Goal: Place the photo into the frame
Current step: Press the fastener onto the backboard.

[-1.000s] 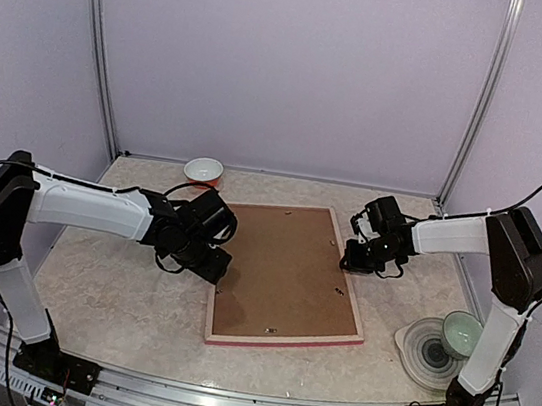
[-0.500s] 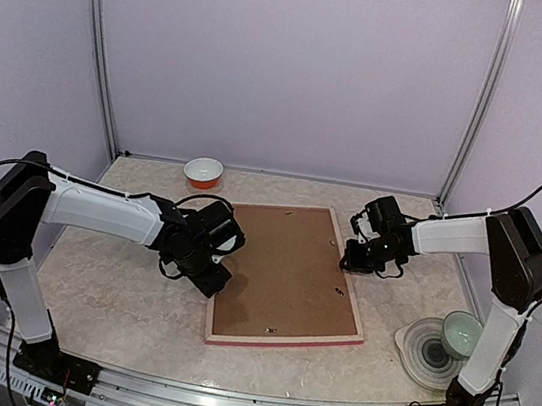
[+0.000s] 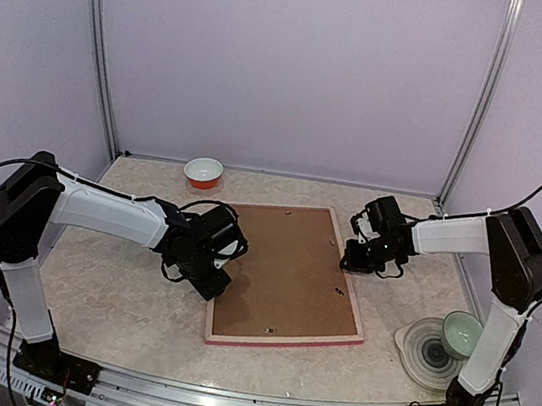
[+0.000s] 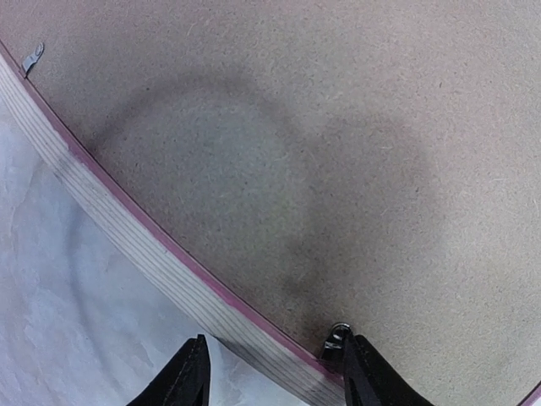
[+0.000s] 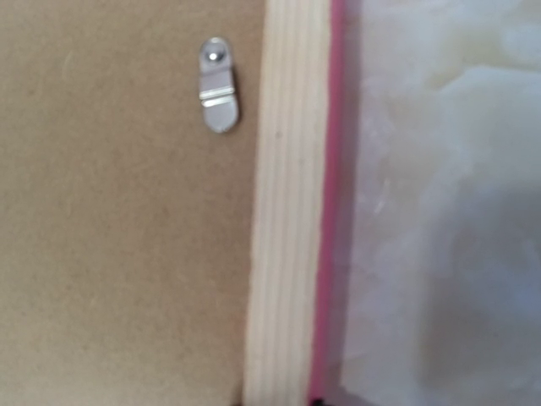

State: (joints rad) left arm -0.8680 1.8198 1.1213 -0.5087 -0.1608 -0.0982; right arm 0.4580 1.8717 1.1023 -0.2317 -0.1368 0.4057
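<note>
The left gripper (image 3: 216,283) had slid in toward the frame (image 3: 282,338) since a second earlier, ending right over its left rail. The right arm had not budged.

The frame lay flat in the middle of the table (image 3: 117,293), pale back up, a thin pink line showing along its outer edge. A brown board (image 3: 287,271) filled its opening. The photo did not show in any view, so where it lay could not be told.

In the left wrist view the left gripper's two fingertips (image 4: 182,376) stood apart, straddling the rail. One was on the table side and the other over the board, right against a small metal clip (image 4: 338,336). Nothing was pinched between them.

Across the frame, the right gripper (image 3: 355,263) hung low over the right rail. Its own camera saw only board, rail, table and a second clip (image 5: 219,85) lying on the board just beside the rail. Whether its jaws were spread or pressed together could not be told.

Further out, a red bowl (image 3: 204,170) sat at the far edge of the table. At the near right, a green bowl (image 3: 462,333) rested on a plate (image 3: 422,351).
</note>
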